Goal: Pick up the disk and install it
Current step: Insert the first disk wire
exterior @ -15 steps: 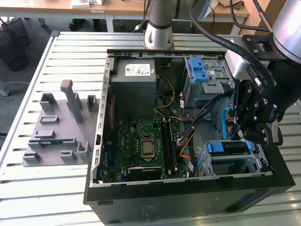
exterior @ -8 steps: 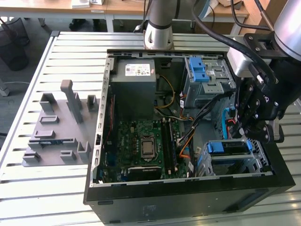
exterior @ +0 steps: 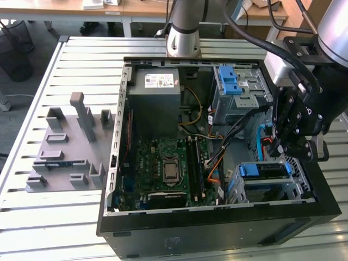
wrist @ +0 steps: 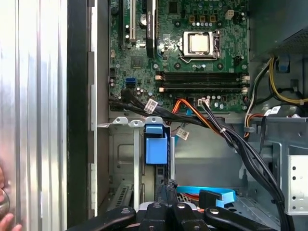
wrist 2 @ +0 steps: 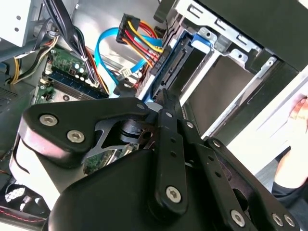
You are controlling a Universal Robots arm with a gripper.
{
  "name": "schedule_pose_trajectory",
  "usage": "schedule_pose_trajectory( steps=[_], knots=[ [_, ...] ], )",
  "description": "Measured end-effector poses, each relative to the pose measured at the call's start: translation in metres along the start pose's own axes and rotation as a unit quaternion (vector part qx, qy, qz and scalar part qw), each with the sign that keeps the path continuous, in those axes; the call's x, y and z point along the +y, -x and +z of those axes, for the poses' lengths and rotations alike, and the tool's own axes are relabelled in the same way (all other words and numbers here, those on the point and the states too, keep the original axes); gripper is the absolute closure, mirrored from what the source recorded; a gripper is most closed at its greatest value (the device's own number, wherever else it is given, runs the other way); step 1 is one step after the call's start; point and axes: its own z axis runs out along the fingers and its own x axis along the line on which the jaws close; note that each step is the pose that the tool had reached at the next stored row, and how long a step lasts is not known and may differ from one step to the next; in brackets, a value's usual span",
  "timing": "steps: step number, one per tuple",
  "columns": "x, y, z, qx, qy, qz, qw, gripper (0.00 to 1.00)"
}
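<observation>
Fingers (wrist 2: 166, 103) — apparently pressed together — touch the disk (wrist 2: 166, 72) seated in its bay.

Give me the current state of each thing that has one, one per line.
Computer case: lying flat, side panel off.
Disk: standing in the drive cage.
Gripper: just above the disk.
CPU socket: bare, no cooler.
Grey fixture: a memory stick in one of its holders.
</observation>
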Motion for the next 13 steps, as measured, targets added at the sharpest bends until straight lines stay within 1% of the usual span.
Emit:
schedule_pose_trajectory(
  steps=[6,10,11,13],
  knots=[
    [-0.0081,0.0069,0.0007,0.0000,0.0000,0.000,1.0000,0.89],
    [-0.0116,0.0115,0.0014,0.0000,0.0000,0.000,1.0000,0.89],
    [-0.0120,0.0128,0.0021,0.0000,-0.0002,0.000,1.0000,0.83],
    [-0.0120,0.0132,0.0037,-0.0001,-0.0021,0.000,1.0000,0.83]
  ],
)
